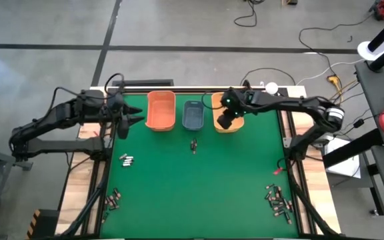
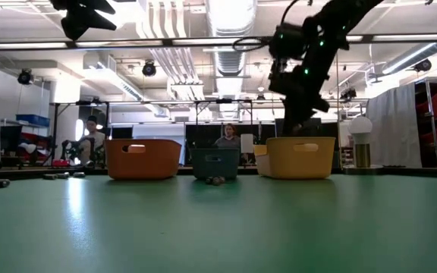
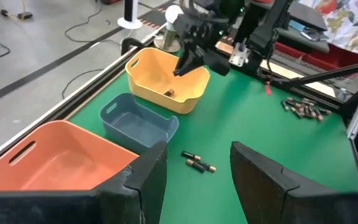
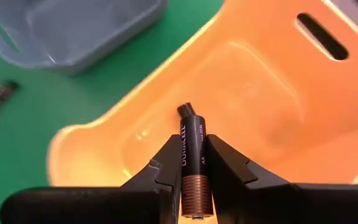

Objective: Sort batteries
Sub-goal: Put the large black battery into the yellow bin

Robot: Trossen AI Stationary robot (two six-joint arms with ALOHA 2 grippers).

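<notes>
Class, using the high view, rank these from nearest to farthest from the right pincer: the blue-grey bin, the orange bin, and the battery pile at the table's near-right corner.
The right pincer grips a battery over the yellow-orange bin.
1. Blue-grey bin, just beside it, middle of the row.
2. Orange bin, one bin further along.
3. Battery pile, far off at the corner.

Three bins in a row at the surface's (image 1: 199, 193) far edge: left bin (image 1: 161, 111), middle bin (image 1: 193, 115), right bin (image 1: 227, 115). Batteries: pair (image 1: 193, 145) just near of the middle bin; group (image 1: 127, 160) at left; cluster (image 1: 112, 199) near-left corner; cluster (image 1: 279, 200) near-right corner. Right claw (image 1: 227, 120) over the right bin, battery (image 4: 192, 163) between its fingers. Left claw (image 1: 139, 120) left of the left bin.
</notes>
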